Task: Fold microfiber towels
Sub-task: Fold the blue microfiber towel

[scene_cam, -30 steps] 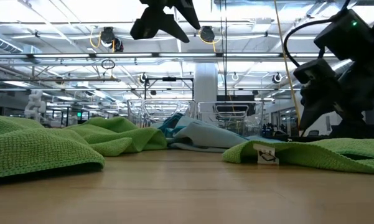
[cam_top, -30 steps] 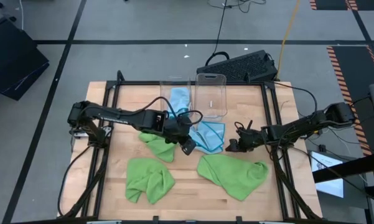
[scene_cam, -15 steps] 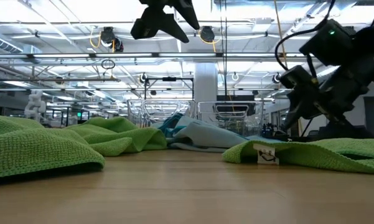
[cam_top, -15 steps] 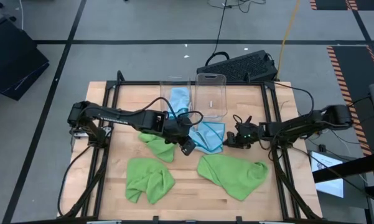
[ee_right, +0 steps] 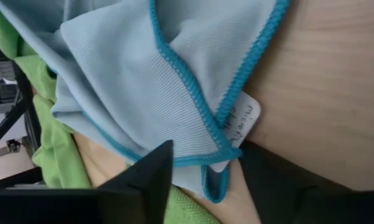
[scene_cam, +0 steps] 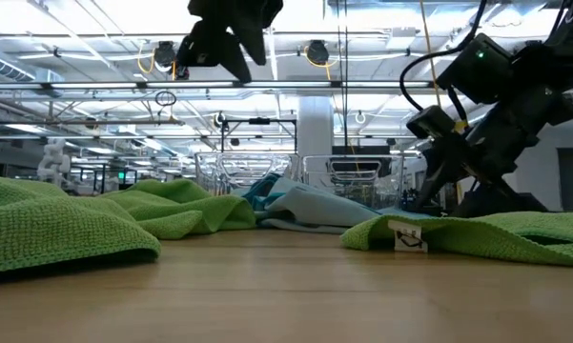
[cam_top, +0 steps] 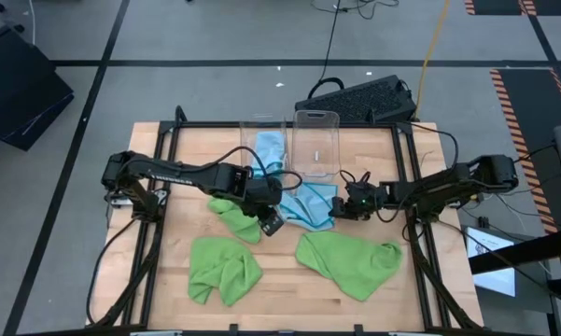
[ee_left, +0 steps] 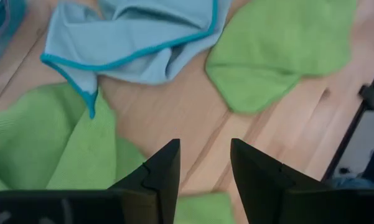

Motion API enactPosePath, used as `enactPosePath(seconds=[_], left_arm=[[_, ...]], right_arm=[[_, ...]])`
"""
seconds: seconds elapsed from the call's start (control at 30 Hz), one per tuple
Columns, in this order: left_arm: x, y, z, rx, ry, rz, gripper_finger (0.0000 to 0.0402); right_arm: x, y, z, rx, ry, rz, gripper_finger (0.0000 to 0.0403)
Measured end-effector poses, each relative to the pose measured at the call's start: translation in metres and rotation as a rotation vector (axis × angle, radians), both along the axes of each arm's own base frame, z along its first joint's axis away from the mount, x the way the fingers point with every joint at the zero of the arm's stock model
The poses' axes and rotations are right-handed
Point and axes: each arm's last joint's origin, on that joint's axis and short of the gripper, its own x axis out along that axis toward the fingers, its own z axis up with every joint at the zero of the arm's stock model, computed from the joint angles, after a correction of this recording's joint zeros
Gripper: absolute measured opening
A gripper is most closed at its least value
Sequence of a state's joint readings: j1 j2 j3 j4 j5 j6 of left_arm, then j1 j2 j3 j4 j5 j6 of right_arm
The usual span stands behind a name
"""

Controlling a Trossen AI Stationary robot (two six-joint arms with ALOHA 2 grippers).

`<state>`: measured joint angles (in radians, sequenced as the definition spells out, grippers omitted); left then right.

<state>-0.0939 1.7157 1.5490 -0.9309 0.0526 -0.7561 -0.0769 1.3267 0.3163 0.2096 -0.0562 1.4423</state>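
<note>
Right gripper fingers spread astride light blue towel corner mid-desk, left gripper spread, empty above; risk: closing on tag only, corner slipping.

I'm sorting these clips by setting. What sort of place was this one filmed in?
Probably a robotics lab or industrial workshop hall. The low view shows a large hall with ceiling light strips and metal racks. From above, the wooden table stands on a grey floor with black tape lines and hazard striping.
</note>
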Motion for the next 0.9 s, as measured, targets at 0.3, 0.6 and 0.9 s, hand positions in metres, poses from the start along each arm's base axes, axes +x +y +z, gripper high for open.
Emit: enactPosePath(seconds=[0.3, 0.6, 0.9], left_arm=[[-0.007, 0.008, 0.012, -0.018, -0.034, -0.08, 0.0143], [-0.022, 0.024, 0.03, 0.022, -0.078, -0.086, 0.0143], [-0.031, 0.03, 0.042, 0.165, -0.123, -0.21, 0.0143]], right_arm=[[-0.006, -0.001, -0.005, -0.04, 0.021, -0.012, 0.001], [0.005, 0.006, 0.024, -0.042, -0.224, -0.003, 0.0002], [0.011, 0.02, 0.075, 0.074, -0.492, -0.016, 0.0001]])
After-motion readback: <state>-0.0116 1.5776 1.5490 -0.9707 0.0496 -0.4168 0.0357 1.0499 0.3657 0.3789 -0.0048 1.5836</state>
